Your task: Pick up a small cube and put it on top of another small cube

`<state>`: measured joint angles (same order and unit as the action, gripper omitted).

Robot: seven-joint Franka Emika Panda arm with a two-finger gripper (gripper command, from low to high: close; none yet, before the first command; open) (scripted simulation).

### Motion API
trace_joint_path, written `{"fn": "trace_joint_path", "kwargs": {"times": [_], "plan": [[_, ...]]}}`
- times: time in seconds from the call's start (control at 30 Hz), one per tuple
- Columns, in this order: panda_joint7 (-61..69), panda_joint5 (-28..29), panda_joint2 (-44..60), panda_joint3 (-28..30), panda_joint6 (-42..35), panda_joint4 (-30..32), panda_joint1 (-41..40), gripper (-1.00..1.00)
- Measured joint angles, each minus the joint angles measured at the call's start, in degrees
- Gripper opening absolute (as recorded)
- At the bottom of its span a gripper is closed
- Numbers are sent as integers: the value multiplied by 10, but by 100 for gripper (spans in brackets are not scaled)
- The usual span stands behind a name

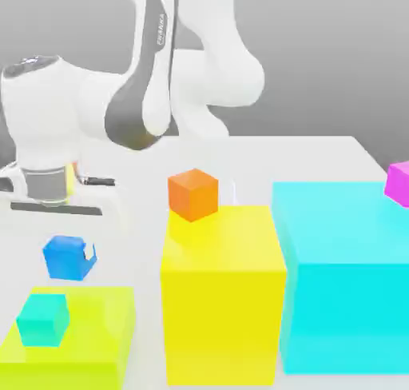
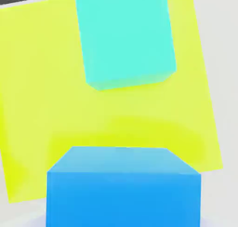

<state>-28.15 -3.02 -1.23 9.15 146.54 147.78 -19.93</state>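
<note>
Transfer step: the gripper, closed on the blue cube, holds it raised near the teal cube, which rests on the yellow-green block; the next move presumably calls for alignment above the teal cube before lowering.

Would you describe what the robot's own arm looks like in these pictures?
The arm is mostly glossy white with smooth, rounded segments. Dark grey covers trim its joints and the slanting link, which carries small lettering along its side. The rounded wrist housing is white too, with a grey band beneath it.
</note>
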Motion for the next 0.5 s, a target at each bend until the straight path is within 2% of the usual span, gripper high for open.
{"fn": "trace_joint_path", "kwargs": {"times": [0.27, 0.37, 0.4, 0.5], "plan": [[-176, 20, 26, -7, -101, -127, 17, -100], [-186, 12, 72, -10, -56, -128, 18, -100], [-185, 8, 89, -11, -36, -124, 17, 100], [-185, 8, 89, -11, -36, -124, 17, 100]]}}
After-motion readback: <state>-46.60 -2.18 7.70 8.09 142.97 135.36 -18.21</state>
